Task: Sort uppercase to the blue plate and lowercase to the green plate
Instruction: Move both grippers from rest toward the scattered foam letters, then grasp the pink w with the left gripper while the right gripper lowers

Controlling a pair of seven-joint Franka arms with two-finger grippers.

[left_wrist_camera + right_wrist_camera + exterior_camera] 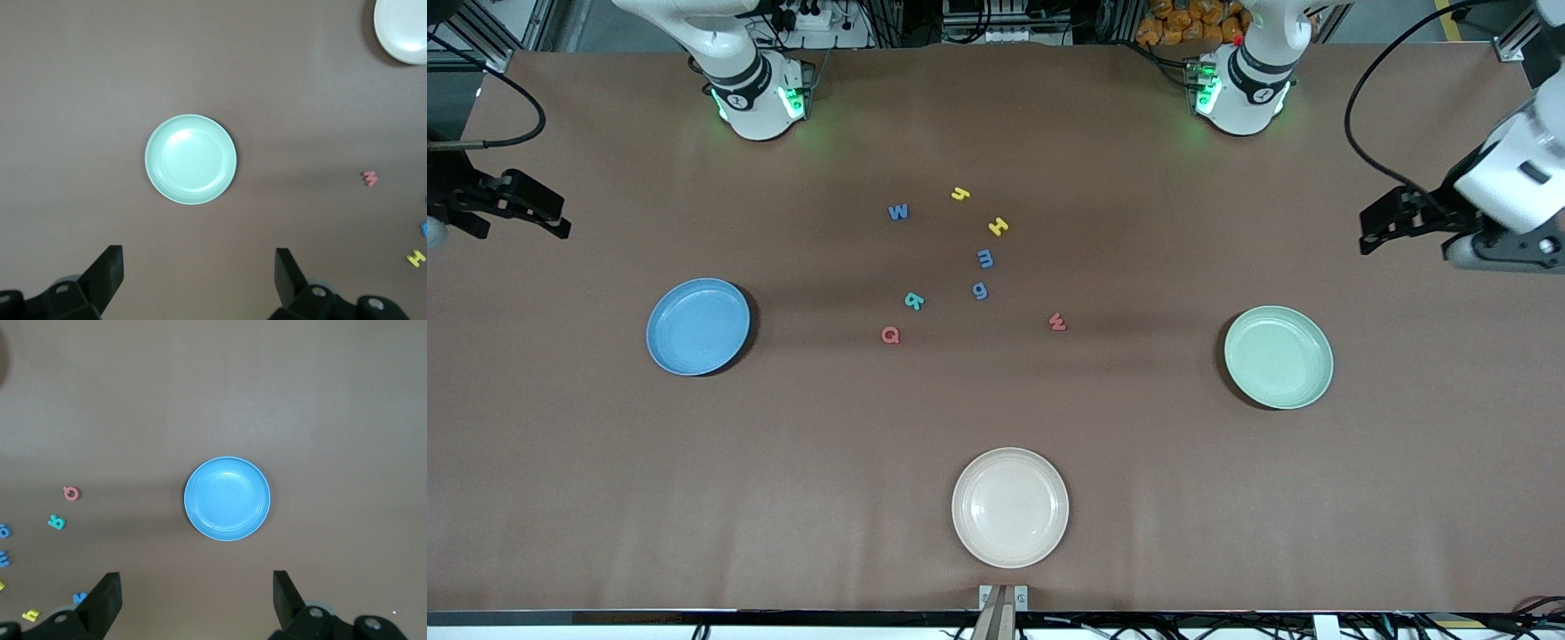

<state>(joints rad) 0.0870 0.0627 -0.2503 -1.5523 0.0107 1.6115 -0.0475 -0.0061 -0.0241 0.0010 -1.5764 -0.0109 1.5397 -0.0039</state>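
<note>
Nothing is sorted yet: all three plates are bare and both arms wait at the worktop's ends. The right pincer point(516, 209) hangs open, holding nothing, over the edge at its end. The blue plate point(697, 326) lies nearest it. At mid-worktop the letters are scattered: blue W point(898, 212), red Q point(890, 335), teal R point(913, 300), yellow y point(959, 193), blue m point(984, 259), blue g point(980, 291), yellow H point(998, 227), red w point(1056, 322). The green plate point(1278, 356) follows, then the left pincer point(1400, 222), open and holding nothing. A first pick probably suits Q or w, each with bare worktop around it; m and g sit close together.
</note>
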